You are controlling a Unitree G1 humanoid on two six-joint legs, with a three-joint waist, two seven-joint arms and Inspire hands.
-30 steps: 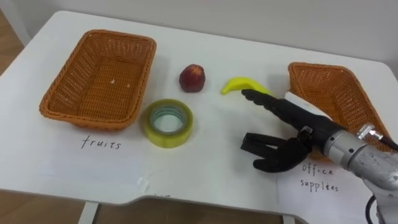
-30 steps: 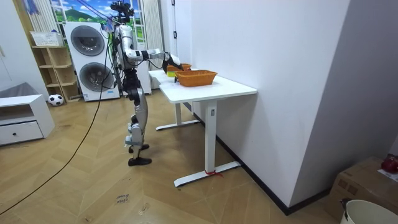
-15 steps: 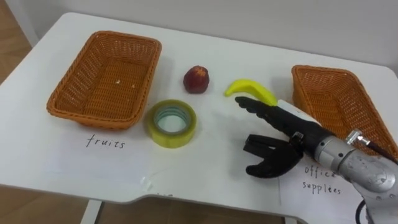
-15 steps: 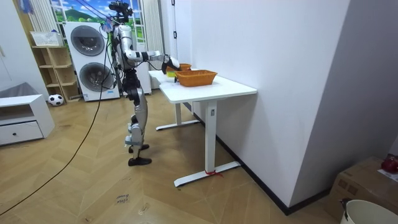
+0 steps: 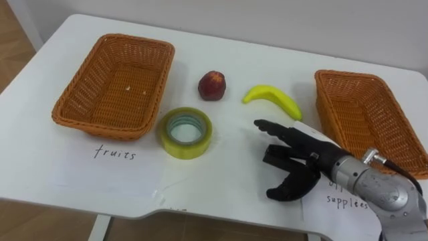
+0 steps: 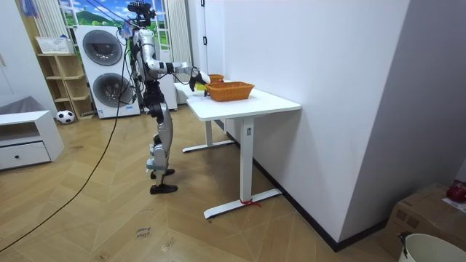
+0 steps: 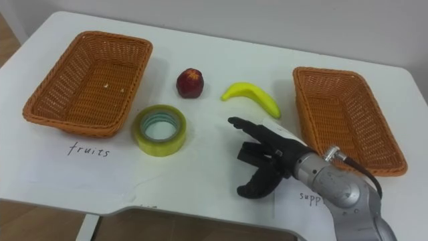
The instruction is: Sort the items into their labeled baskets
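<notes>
Banana [image 5: 269, 94] long axis left-right, right end nearer robot; right hand [image 5: 309, 151] fingers wide, empty.

Both eyes look down on the table [image 5: 234, 40] (room camera far off)

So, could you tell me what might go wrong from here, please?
1. The open right hand hovers low near the banana, which lies flat on the table; a grasp may nudge it away.
2. The banana lies beside the office supplies basket, while the fruits basket is across the table, past the red fruit and tape roll; a wrong drop seems possible.
</notes>
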